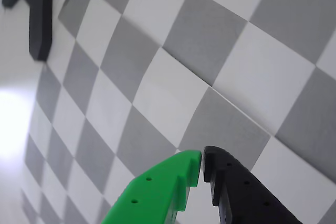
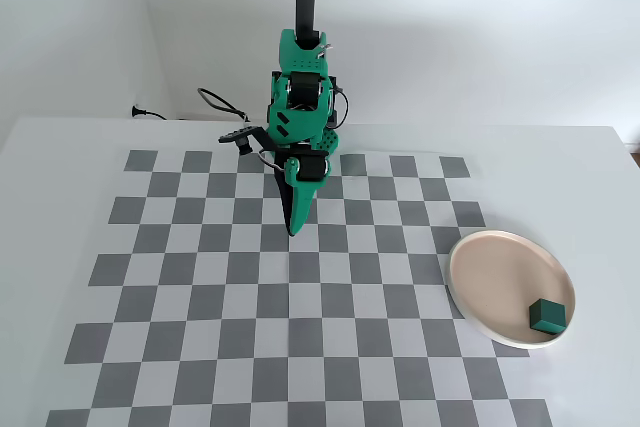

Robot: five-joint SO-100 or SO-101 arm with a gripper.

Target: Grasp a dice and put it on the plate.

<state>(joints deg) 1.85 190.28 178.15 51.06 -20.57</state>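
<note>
The dice lies inside the plate, resting on the beige-pink floor close to the rim on the side nearest the camera in the fixed view. It sits flat and upright, and nothing touches it. Judged from this arrangement, the placement step is complete and the task is at or near its end.

The hand stands well apart from the plate, to the plate's left and farther from the camera in the fixed view, over the checkered mat that covers the table. It points down toward the mat. In the wrist view the hand shows its green finger and black finger with their tips almost touching, only a thin gap between them. Nothing is held between the fingers; only mat squares appear beyond the tips.

No further grasp appears to be required, as no second dice is visible on the mat in either view. If a next move is called for, it is most likely a retreat to a rest pose, which calls only for keeping the arm clear of the plate so that the dice is not disturbed.

A dark cable lies on the table behind the arm's base, far from the plate.
</note>
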